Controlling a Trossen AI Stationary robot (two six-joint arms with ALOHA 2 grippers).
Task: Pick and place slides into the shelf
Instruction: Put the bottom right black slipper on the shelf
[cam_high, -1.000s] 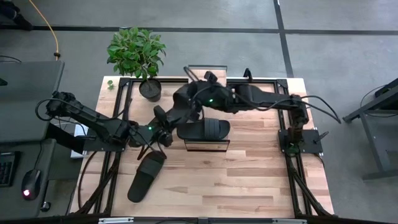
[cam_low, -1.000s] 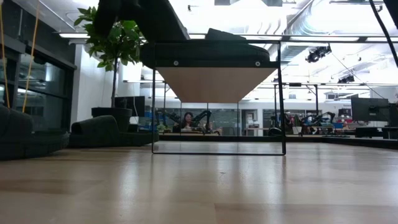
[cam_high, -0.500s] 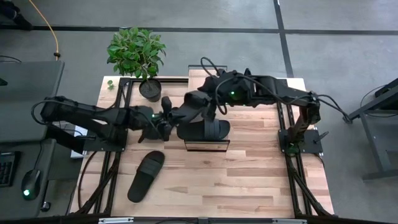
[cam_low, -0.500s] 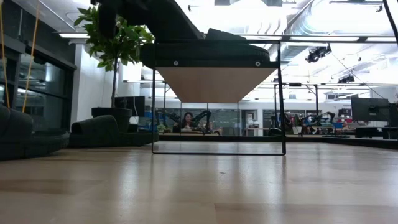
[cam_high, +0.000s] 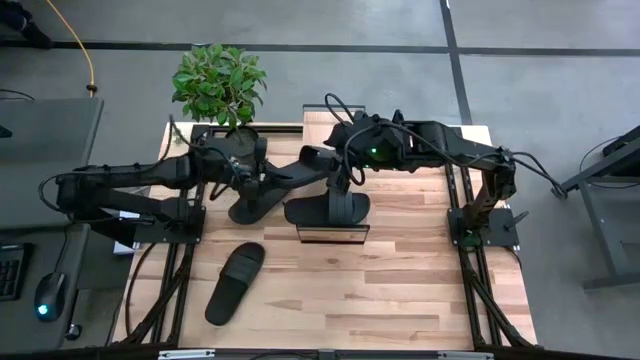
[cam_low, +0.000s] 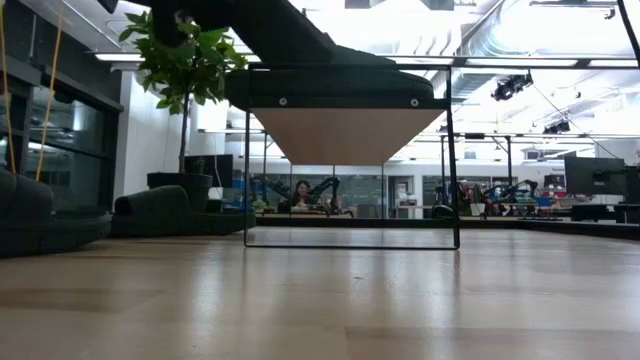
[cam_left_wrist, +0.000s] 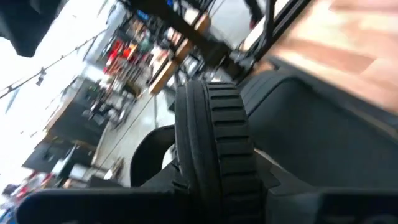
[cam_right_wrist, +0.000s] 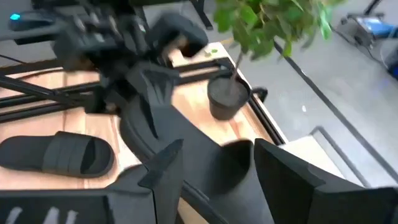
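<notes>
From above, the left arm reached across the far left part of the wooden worktop (cam_high: 400, 290). Its left hand (cam_high: 255, 178) was pinching a black slide (cam_high: 262, 188) and held it up off the wood, just left of the shelf (cam_high: 333, 232). The left wrist view showed the ribbed sole of that slide (cam_left_wrist: 214, 146) right in front of the camera, with a dark finger (cam_left_wrist: 93, 205) below it.

The right arm came from the right side and bent over the far middle of the worktop. Its right hand (cam_high: 318, 160) was above the far left end of the shelf, close to the held slide. In the right wrist view its two dark fingers (cam_right_wrist: 286, 174) were spread apart with the held slide showing between them.

A second slide (cam_high: 330, 208) lay on top of the shelf. A third slide (cam_high: 235, 282) lay flat on the worktop, near and to the left, well apart from both hands.

A green plant in a dark pot (cam_high: 220, 85) stood at the far left corner.

From the low view, the shelf (cam_low: 345, 130) had a wood top on thin dark legs.
</notes>
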